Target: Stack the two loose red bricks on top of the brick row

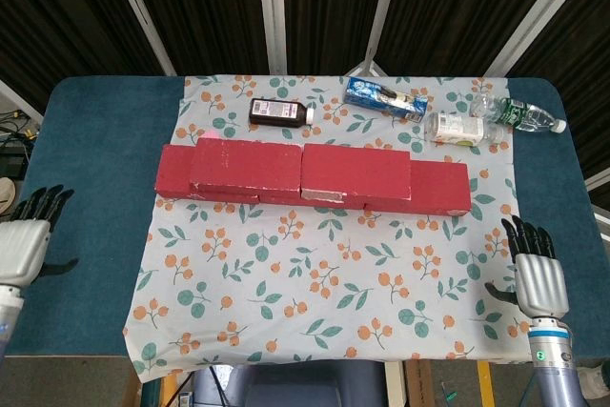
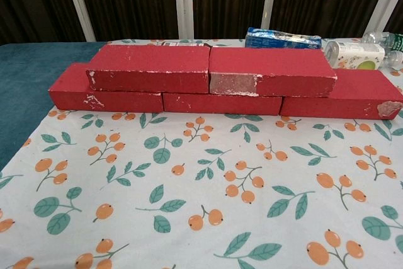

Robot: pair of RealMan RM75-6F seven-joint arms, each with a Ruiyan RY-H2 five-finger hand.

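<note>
A row of red bricks (image 1: 438,188) (image 2: 220,103) lies across the floral cloth. Two more red bricks sit on top of it, side by side: the left one (image 1: 246,167) (image 2: 148,67) and the right one (image 1: 355,173) (image 2: 271,71). My left hand (image 1: 24,248) hangs at the table's left edge, far from the bricks, fingers spread and holding nothing. My right hand (image 1: 538,276) is at the front right corner, also spread and empty. Neither hand shows in the chest view.
Behind the bricks lie a dark bottle (image 1: 280,111), a blue packet (image 1: 385,97) (image 2: 281,38), a clear bottle with a white label (image 1: 460,128) (image 2: 352,53) and a clear water bottle (image 1: 519,114). The floral cloth (image 1: 315,274) covers the middle of the blue table (image 1: 86,131).
</note>
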